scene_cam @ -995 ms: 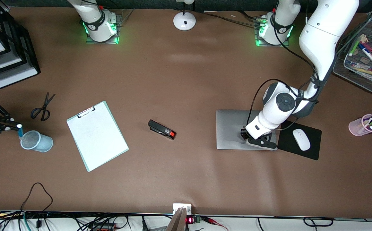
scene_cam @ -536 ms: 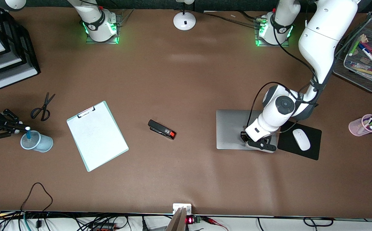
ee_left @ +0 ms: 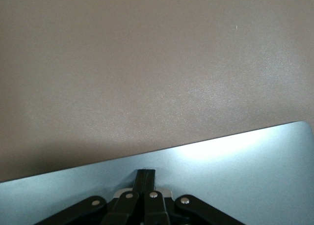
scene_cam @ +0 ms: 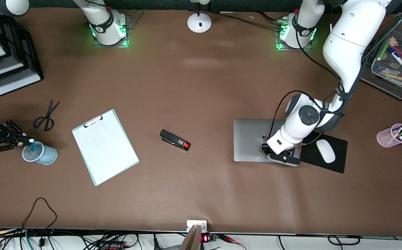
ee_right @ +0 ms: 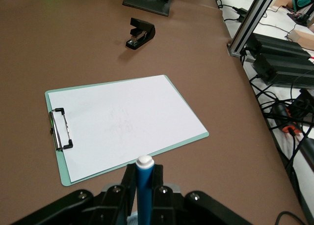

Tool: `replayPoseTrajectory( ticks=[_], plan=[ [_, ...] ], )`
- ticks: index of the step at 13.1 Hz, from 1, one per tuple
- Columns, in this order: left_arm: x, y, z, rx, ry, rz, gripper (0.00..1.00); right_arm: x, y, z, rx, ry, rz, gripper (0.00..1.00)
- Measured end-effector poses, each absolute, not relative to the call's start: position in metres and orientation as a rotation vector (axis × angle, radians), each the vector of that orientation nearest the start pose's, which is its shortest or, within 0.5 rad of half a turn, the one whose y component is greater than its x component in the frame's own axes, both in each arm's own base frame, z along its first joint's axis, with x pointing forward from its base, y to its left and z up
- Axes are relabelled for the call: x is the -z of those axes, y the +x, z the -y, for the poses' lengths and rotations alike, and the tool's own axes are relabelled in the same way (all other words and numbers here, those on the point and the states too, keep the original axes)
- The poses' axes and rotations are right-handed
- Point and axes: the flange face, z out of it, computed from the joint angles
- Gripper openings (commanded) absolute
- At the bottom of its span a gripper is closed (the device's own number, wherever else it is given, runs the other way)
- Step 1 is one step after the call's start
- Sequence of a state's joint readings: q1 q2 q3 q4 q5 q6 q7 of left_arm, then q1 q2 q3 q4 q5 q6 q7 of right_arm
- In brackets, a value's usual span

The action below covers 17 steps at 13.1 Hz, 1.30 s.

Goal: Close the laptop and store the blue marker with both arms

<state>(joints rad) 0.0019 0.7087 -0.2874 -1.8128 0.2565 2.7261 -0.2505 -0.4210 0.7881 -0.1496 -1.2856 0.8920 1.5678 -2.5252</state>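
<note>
Desk (scene_cam: pixel 201 86): brown, carrying all items. Laptop (scene_cam: pixel 251 139): lid down flat, beside the black mouse pad (scene_cam: pixel 338 158). Left tool (scene_cam: pixel 281 157): fingers pressed together, resting on the laptop's lid edge nearest the front camera. Right tool (scene_cam: pixel 17 139): pinching the blue marker (scene_cam: pixel 32 146) upright in the blue mesh cup (scene_cam: pixel 39 153), white end up.

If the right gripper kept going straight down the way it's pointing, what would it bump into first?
Probably the light-blue mesh cup. The right gripper is shut on the blue marker, and the marker's lower end already seems to sit inside the cup, though depth is hard to judge.
</note>
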Motion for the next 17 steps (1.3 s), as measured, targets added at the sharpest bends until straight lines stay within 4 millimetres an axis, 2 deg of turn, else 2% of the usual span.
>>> replayPoseTrajectory(
  ticks=[2,4,6,8,9,10,11,12,17],
  plan=[
    [-0.187,0.646,0.182,0.363,-3.218,-0.273,0.0,-0.267,0.646,0.289,-1.339,2.186,-2.553,0.06],
    [-0.199,0.647,0.181,0.287,-3.197,-0.277,0.0,-0.261,0.644,0.295,-1.333,2.203,-2.534,0.06],
    [-0.239,0.646,0.182,0.146,-3.146,-0.29,0.0,-0.255,0.643,0.301,-1.361,2.223,-2.5,0.06],
    [-0.294,0.633,0.185,0.021,-3.081,-0.304,0.12,-0.252,0.642,0.306,-1.378,2.233,-2.469,0.06],
    [-0.32,0.625,0.185,-0.025,-3.049,-0.305,0.24,-0.252,0.642,0.307,-1.377,2.232,-2.464,0.05],
    [-0.343,0.617,0.184,-0.061,-3.02,-0.307,0.32,-0.253,0.644,0.307,-1.376,2.225,-2.463,0.06],
    [-0.361,0.611,0.182,-0.087,-2.996,-0.325,0.62,-0.253,0.646,0.308,-1.374,2.219,-2.464,0.05],
    [-0.376,0.605,0.18,-0.113,-2.975,-0.358,1.0,-0.249,0.648,0.308,-1.372,2.22,-2.466,0.06],
    [-0.44,0.597,0.152,-0.158,-3.014,-0.411,1.0,-0.234,0.649,0.309,-1.367,2.235,-2.468,0.06]
  ],
)
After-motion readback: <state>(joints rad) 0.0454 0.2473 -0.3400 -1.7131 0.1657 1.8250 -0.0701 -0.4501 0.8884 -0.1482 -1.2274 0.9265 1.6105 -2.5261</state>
